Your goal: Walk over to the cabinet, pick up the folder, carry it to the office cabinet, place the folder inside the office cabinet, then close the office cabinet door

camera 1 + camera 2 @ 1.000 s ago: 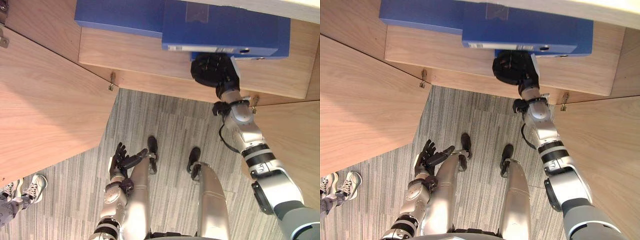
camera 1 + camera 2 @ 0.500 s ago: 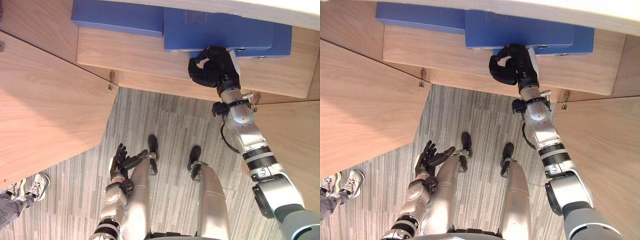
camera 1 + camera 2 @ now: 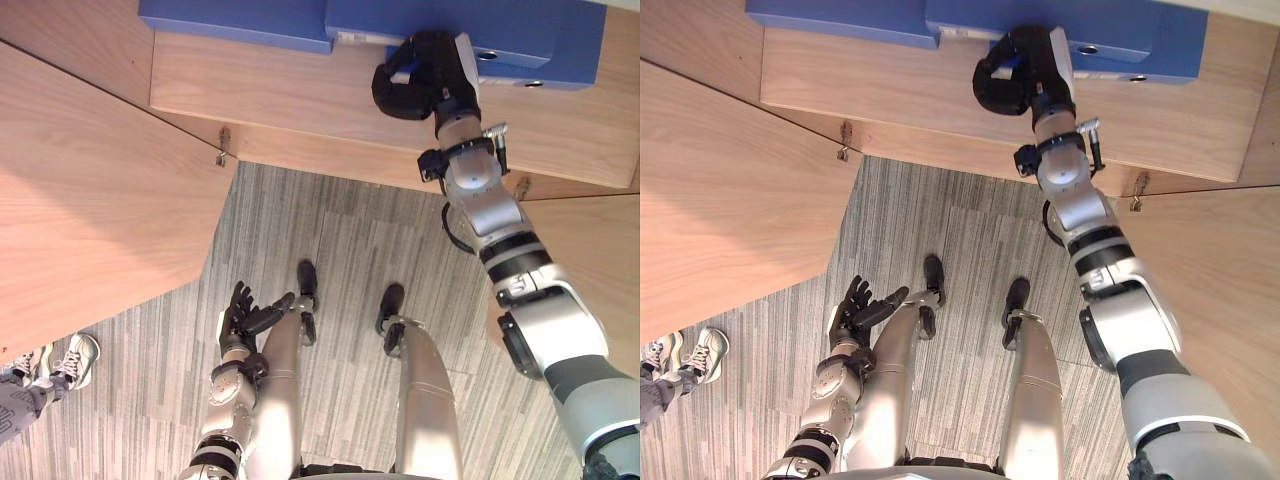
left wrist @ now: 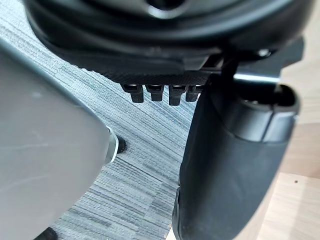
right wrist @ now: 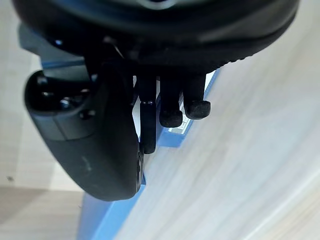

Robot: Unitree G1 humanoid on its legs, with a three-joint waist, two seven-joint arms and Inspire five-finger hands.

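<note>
Blue folder [image 3: 510, 25] lies flat on the wooden cabinet shelf [image 3: 290, 95], beside a second folder [image 3: 235, 20]. From the left: a person's sneakers [image 3: 72, 360] on the carpet [image 3: 330, 230], the cabinet door [image 3: 90, 200] swung open, then the left hand [image 3: 243, 318] low down, fingers straight and loose, holding nothing. Right hand [image 3: 425, 75] is up at the folder's front edge, its fingers curled toward the thumb and touching that edge, with no grip round it.
</note>
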